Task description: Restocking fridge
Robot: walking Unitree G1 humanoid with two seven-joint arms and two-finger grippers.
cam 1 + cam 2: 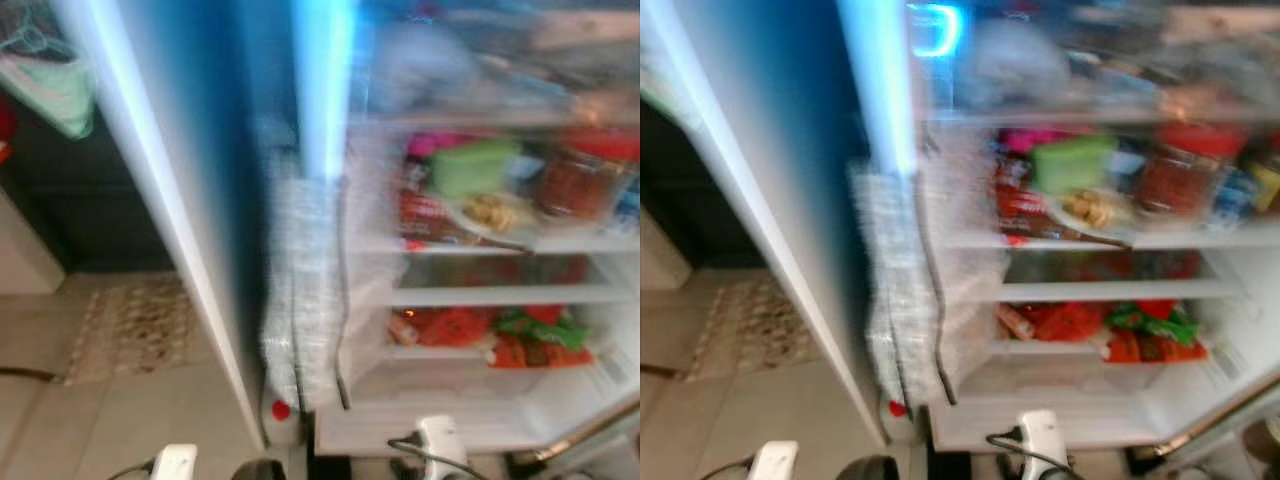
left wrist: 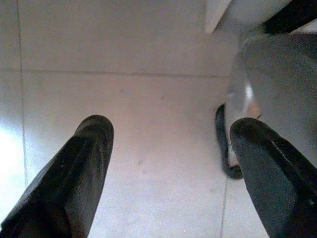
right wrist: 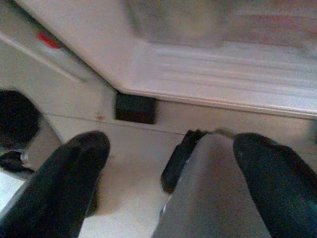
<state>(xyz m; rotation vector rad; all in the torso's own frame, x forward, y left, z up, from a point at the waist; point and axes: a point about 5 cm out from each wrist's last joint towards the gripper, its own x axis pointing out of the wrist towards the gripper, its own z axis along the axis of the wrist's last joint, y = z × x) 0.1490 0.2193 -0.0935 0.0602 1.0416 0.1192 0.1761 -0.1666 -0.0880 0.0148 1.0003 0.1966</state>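
While blurred, the open fridge (image 1: 480, 420) shows three stocked shelves.

head views were heavily motion-blurred, with a bright blue-white glare streak by the fridge's left side; wrist views were sharper, evenly lit.

The fridge (image 1: 480, 420) stands open and the picture of it is blurred. Its door (image 1: 170, 200) swings out toward four o'clock, while a separate panel beside the fridge has a white edge running down to about seven o'clock. On the upper shelf (image 1: 500, 243), at about two o'clock, sit a green container (image 1: 475, 165), a red-lidded jar (image 1: 580, 180) and a plate of pale food (image 1: 490, 212). Lower, at about four o'clock, red and green packets (image 1: 500, 335) lie on a white shelf. A red-capped bottle (image 1: 281, 412) stands in the gap beside the fridge's left side.
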